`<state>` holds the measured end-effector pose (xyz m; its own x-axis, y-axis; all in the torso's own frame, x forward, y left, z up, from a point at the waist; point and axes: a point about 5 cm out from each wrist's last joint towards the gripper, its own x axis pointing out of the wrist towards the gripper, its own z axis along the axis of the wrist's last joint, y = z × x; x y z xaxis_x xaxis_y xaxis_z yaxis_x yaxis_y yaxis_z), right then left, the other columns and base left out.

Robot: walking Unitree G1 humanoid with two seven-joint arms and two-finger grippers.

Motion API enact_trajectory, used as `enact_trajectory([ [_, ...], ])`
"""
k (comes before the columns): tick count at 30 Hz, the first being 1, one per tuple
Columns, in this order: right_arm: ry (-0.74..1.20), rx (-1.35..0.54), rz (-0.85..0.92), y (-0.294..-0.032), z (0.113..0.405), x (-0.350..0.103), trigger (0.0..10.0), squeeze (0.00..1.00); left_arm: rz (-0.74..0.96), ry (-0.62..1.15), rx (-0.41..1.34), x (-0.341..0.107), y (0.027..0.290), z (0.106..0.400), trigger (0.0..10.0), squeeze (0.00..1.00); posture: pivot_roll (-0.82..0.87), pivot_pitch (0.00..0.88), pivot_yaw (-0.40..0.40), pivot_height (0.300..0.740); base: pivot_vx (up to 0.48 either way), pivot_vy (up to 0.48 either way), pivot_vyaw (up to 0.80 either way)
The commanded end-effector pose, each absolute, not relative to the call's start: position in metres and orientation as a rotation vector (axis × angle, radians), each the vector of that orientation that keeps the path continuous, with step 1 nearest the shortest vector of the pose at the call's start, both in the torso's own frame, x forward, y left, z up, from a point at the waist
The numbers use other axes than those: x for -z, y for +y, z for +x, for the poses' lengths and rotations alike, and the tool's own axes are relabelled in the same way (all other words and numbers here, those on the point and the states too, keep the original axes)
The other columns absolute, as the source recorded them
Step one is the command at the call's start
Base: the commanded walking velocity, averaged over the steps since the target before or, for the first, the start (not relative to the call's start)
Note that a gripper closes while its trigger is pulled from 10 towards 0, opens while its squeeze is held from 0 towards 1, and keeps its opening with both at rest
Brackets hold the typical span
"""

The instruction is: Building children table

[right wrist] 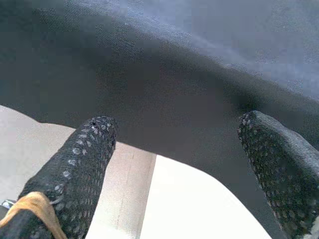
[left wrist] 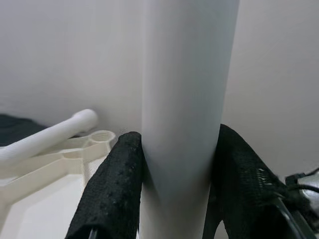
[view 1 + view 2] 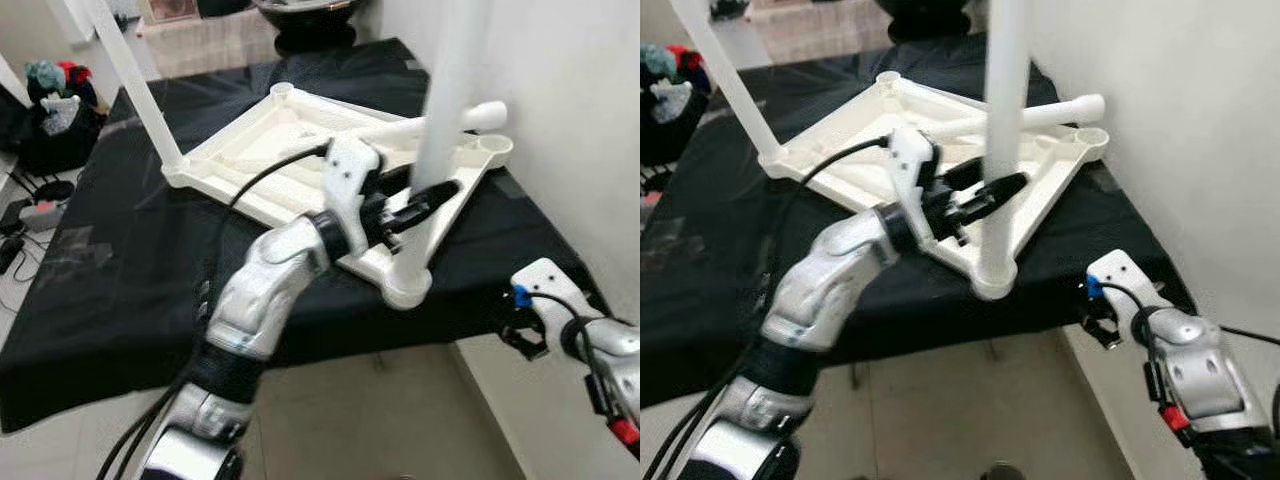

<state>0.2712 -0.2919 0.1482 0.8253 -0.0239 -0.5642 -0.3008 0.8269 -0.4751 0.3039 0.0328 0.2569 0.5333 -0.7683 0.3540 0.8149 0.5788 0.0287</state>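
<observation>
Left eye view: white tabletop frame point(image 3: 300, 150) lies upside down on a black-draped table point(image 3: 130, 260), one corner socket hanging toward the near edge. A white leg point(image 3: 452, 90) stands upright in that near corner socket point(image 3: 405, 285). Left gripper point(image 3: 432, 195) reaches in from 7 o'clock and pinches this leg well above the socket. In the left wrist view the fingers point(image 2: 112, 189) press against both sides of the leg, no gap showing.

A second leg point(image 3: 135, 75) stands tilted in the frame's corner at 10 o'clock. A third, loose leg point(image 3: 430, 125) lies across the frame toward 2 o'clock, its rounded end near the wall-side corner socket point(image 3: 495, 145).

Right gripper point(image 3: 1100, 315) hangs off the table's near edge at 4 o'clock, apart from the frame. In the right wrist view its fingers point(image 1: 79, 164) are spread wide, holding nothing, with black cloth and pale floor point(image 1: 184, 204) beyond.

Dark bag with coloured items point(image 3: 55, 95) sits at 10 o'clock past the table.
</observation>
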Motion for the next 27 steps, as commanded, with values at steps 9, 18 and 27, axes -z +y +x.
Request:
enact_trajectory([
  [9, 0.577, -0.201, -0.593, -0.289, 0.282, -0.147, 10.0, 0.00, -0.060, -0.326, 0.423, -0.247, 0.154, 0.288, 4.7, 0.00, -0.06, 0.093, -0.015, 0.740, 0.000, 0.000, 0.00],
  [18, 0.572, -0.247, -0.604, -0.281, 0.291, -0.146, 10.0, 0.00, 0.159, -0.188, -0.138, -0.232, 0.247, 0.273, 10.0, 0.00, -0.04, 0.092, -0.041, 0.740, 0.000, 0.000, 0.00],
  [27, 0.569, -0.266, -0.611, -0.280, 0.295, -0.147, 10.0, 0.00, 0.276, 0.003, -0.479, -0.207, 0.298, 0.243, 10.0, 0.00, -0.03, 0.094, -0.047, 0.740, 0.000, 0.000, 0.00],
])
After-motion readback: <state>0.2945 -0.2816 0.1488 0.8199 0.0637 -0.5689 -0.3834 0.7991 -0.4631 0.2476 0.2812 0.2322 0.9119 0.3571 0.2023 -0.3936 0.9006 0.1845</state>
